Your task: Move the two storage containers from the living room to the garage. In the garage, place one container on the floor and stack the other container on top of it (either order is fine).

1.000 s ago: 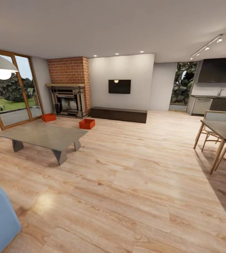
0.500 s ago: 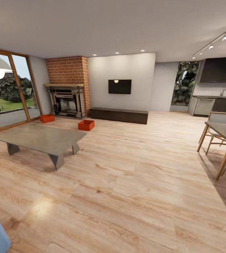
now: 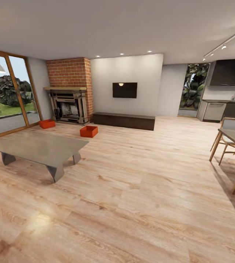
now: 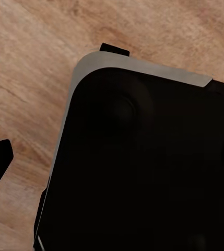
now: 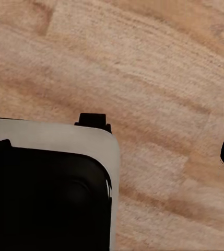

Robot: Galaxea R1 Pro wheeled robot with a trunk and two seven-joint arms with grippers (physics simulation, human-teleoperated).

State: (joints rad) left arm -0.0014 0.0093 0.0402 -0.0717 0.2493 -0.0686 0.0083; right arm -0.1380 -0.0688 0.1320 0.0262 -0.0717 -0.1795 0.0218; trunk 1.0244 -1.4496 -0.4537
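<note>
Beside fireplace [image 3: 70, 106], 2 storage containers [image 3: 88, 131], interiors indistinct.

Two storage containers [image 3: 47, 124] [image 3: 88, 131] on plank floor [image 3: 139, 190] before fireplace [image 3: 68, 106]

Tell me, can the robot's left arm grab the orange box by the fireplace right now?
Probably not. That storage container sits far across the wood floor, beyond the low grey table, so the robot would likely have to drive closer first.
</note>
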